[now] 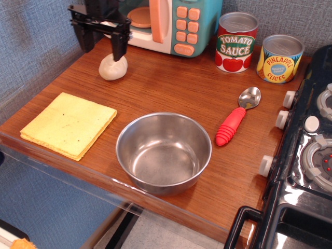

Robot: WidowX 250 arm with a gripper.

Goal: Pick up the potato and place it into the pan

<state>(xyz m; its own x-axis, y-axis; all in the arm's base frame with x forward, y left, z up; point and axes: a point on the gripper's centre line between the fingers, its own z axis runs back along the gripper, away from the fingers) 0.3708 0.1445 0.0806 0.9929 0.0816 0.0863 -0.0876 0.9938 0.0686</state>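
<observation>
We hold our gripper [99, 44] spread wide and empty at the far left of the wooden counter [171, 88], in front of the toy microwave [161, 23]. The potato [113, 67] lies on the counter just toward five o'clock from the midpoint of the fingers, under the right finger [120, 45], whose tip appears to sit at or just above its top edge; we cannot tell whether they touch. The left finger hangs well off to nine o'clock of it, so we judge the jaws are not yet centred and need a small shift toward the potato before closing. The potato reads nearly round from here; its long axis seems to run roughly three to nine o'clock, though faintly. The pan [163, 153] waits empty toward five o'clock from it, near the front edge.
</observation>
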